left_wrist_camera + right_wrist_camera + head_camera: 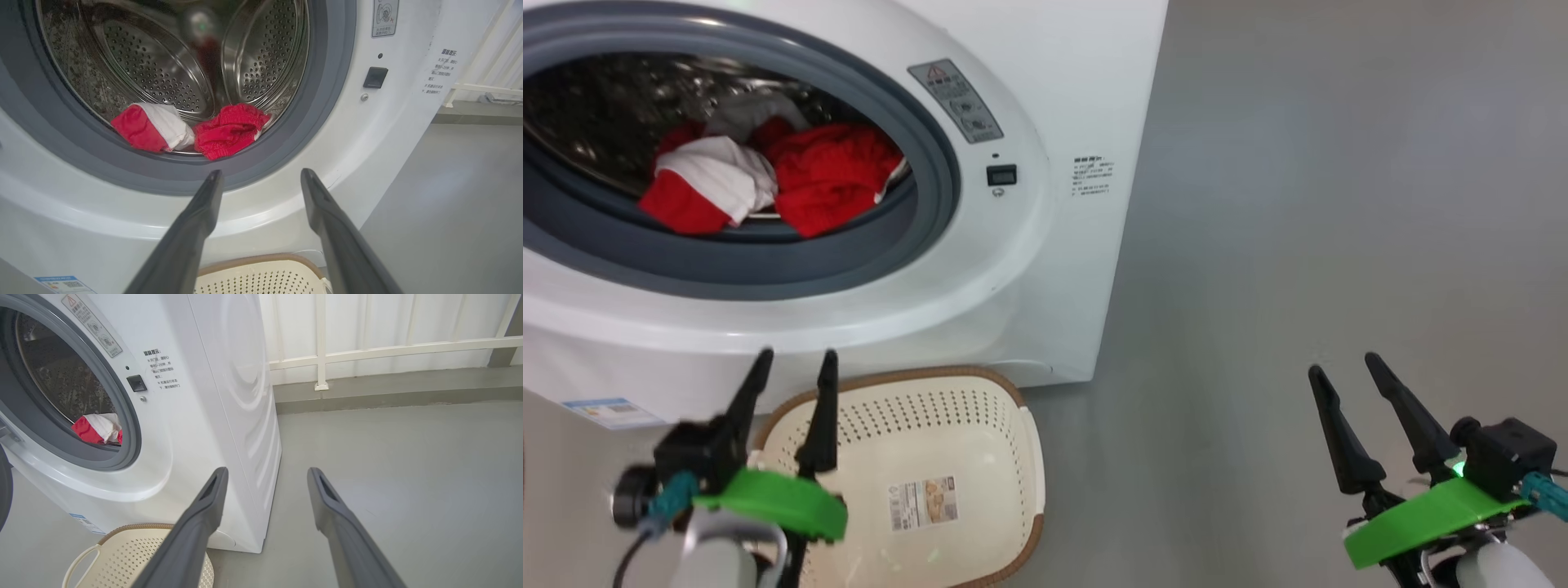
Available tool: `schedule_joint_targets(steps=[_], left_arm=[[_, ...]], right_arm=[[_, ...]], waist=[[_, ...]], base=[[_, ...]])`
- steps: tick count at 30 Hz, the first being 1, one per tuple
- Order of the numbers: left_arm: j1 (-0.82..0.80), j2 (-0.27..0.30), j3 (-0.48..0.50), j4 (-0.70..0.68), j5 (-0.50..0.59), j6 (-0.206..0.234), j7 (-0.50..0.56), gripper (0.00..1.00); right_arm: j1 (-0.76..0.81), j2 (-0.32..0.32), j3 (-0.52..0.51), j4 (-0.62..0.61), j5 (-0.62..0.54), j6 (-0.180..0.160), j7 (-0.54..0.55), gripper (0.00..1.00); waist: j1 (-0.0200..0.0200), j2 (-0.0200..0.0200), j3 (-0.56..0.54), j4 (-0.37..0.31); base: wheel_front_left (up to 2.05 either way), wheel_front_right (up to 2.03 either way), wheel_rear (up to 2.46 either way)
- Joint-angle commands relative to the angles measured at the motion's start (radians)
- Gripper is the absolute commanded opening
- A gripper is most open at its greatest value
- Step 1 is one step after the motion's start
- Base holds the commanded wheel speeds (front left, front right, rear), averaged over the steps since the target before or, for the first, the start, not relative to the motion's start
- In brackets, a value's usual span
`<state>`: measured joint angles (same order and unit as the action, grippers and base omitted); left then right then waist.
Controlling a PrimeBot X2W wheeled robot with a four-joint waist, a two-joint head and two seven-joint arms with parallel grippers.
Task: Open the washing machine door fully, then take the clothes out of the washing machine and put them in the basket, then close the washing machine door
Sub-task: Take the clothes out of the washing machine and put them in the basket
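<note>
The left end effector has its two dark fingers spread wide with nothing between them. It hangs over the far-left rim of the basket and points up toward the mouth of the washing machine, which looks like a sensible pose for reaching in. The right end effector is also spread and empty. It hangs well off to the right over bare floor, apart from the machine, probably parked there so that the left arm has room.

The basket stands on the floor against the foot of the machine, right below the opening. It holds no clothing, so whatever comes out has only a short drop to make.

The clothes — a red bundle and a red-and-white one, touching — lie at the bottom of the steel drum. They sit just behind the lower lip of the grey rubber ring, close enough to the front for an easy pinch.

The washing machine door shows as a dark curved edge at the left margin of the right wrist view. It is swung aside, though I cannot tell how far. By my reading the opening step is done and the unloading has not yet begun.
</note>
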<state>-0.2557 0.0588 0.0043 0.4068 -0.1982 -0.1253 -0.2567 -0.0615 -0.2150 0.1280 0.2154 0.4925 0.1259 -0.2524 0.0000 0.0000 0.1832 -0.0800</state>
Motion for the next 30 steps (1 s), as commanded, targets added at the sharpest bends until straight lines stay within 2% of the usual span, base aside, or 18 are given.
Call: schedule_joint_targets(steps=[1,8,22,30], left_arm=[[-0.080,0.033,0.025,0.015,0.018,-0.005,-0.005,1.00],[-0.391,0.090,0.015,0.247,0.057,-0.004,-0.005,1.00],[-0.740,0.207,-0.030,0.578,0.106,-0.004,-0.002,1.00],[-0.889,0.242,-0.077,0.711,0.140,0.002,-0.001,1.00]], right_arm=[[-0.038,-0.012,0.025,-0.028,0.005,0.005,-0.009,1.00],[-0.115,0.005,0.026,-0.035,0.016,0.005,-0.009,1.00],[-0.207,0.039,0.031,-0.050,0.021,0.005,-0.009,1.00],[-0.230,0.053,0.039,-0.053,0.022,0.005,-0.009,1.00]], waist=[[0.0000,0.0000,0.063,-0.015],[0.0000,0.0000,0.193,-0.060],[0.0000,0.0000,0.329,-0.137],[0.0000,0.0000,0.371,-0.151]], base=[[0.00,0.00,0.00],[0.00,0.00,0.00],[0.00,0.00,0.00],[0.00,0.00,0.00]])
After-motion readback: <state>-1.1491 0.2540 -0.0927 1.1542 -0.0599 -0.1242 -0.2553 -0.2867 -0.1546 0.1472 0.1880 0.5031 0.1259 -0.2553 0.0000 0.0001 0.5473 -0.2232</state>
